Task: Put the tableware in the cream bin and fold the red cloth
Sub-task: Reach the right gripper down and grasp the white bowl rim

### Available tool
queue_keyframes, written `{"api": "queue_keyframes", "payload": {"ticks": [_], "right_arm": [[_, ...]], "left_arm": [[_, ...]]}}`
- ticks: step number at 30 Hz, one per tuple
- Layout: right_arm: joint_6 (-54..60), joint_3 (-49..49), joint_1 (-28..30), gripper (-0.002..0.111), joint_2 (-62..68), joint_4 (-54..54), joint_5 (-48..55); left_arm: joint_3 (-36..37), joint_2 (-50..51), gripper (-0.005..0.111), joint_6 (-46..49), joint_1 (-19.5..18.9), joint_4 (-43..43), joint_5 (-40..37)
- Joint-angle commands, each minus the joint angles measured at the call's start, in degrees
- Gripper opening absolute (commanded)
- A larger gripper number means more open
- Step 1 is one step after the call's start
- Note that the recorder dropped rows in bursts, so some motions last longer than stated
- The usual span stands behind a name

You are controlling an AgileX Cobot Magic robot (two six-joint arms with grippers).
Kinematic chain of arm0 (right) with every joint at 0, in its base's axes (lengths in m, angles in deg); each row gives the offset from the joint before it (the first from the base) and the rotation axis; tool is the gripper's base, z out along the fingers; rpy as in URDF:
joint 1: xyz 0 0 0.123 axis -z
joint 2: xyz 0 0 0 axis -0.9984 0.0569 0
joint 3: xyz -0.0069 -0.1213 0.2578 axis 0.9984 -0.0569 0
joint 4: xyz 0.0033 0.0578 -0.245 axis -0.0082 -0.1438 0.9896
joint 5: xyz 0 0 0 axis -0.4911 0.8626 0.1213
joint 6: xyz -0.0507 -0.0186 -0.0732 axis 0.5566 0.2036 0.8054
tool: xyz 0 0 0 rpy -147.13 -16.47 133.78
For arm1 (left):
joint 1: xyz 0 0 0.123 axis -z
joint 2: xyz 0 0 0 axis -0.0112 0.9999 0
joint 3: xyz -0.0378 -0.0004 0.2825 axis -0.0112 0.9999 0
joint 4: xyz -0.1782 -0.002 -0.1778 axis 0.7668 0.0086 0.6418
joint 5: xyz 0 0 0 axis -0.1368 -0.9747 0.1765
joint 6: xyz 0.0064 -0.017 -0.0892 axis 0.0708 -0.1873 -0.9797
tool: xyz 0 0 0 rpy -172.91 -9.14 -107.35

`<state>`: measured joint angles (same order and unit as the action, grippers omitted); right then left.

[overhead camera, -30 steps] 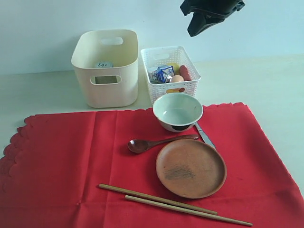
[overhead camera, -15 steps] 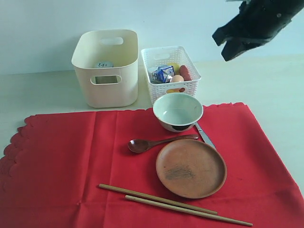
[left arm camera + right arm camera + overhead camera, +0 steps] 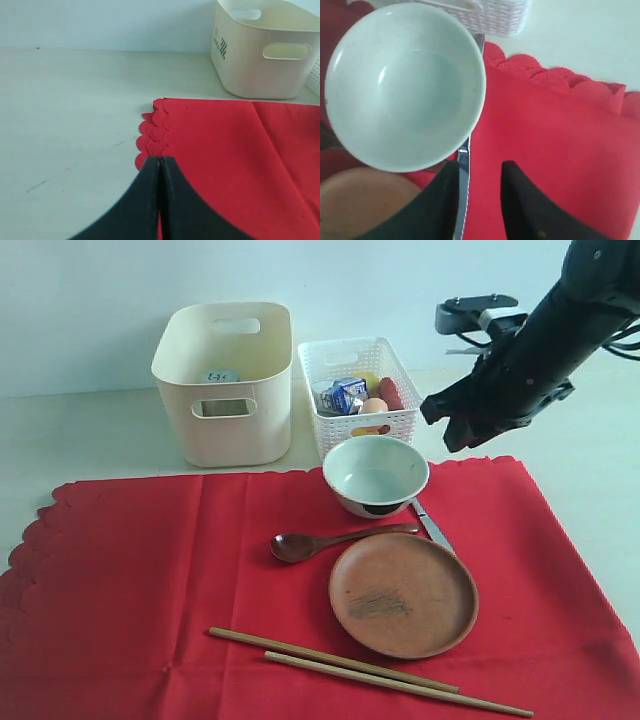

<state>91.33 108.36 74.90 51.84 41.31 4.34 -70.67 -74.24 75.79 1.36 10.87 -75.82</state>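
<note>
Chopsticks first: the pair of long wooden chopsticks (image 3: 330, 659) lies slanted, side by side, by the near edge of the red cloth (image 3: 150, 570). Just behind them the round brown plate (image 3: 403, 594) sits flat on the cloth, empty. At its far rim lies the dark wooden spoon (image 3: 300, 545), handle pointing right toward the metal knife (image 3: 432, 527), which pokes out between plate and white bowl (image 3: 375, 475). The bowl stands upright and empty near the cloth's far edge.

Over at the cloth's scalloped side edge, the left gripper (image 3: 160, 160) has its jaws pressed tight together, gripping nothing; only its own wrist view shows it.

The right gripper (image 3: 445, 430) hangs above the cloth's far right part, just right of the bowl. Its wrist view shows the jaws parted and empty, with the knife blade running below, close to one finger.

Beyond the cloth, on the pale table (image 3: 90, 430), the cream bin (image 3: 225, 390) stands with something pale and round inside, glimpsed over the rim. Beside it the white lattice basket (image 3: 390, 425) holds a blue-white carton (image 3: 343, 395), an egg (image 3: 373, 405) and a sausage (image 3: 391, 393).
</note>
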Motion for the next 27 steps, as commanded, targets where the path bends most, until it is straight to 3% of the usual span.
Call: {"api": "queue_keyframes", "payload": {"ticks": [1, 15, 18, 22, 27], "right_arm": [[-0.3, 2.1, 0.2, 0.040, 4.4, -2.6, -4.1], [0.5, 9.4, 0.2, 0.040, 15.2, -7.1, -2.7], [3.6, 10.0, -0.1, 0.030, 16.5, -10.0, -1.6], [4.9, 10.0, -0.4, 0.001, 16.5, -10.4, -0.9], [5.0, 10.0, -0.4, 0.000, 13.7, -10.4, 1.2]], "left_arm": [[0.2, -0.3, 0.000, 0.2, -0.2, 0.2, 0.7], [0.2, -0.3, 0.000, 0.2, -0.2, 0.2, 0.7], [0.2, -0.3, 0.000, 0.2, -0.2, 0.2, 0.7], [0.2, -0.3, 0.000, 0.2, -0.2, 0.2, 0.7], [0.2, -0.3, 0.000, 0.2, -0.2, 0.2, 0.7]]}}
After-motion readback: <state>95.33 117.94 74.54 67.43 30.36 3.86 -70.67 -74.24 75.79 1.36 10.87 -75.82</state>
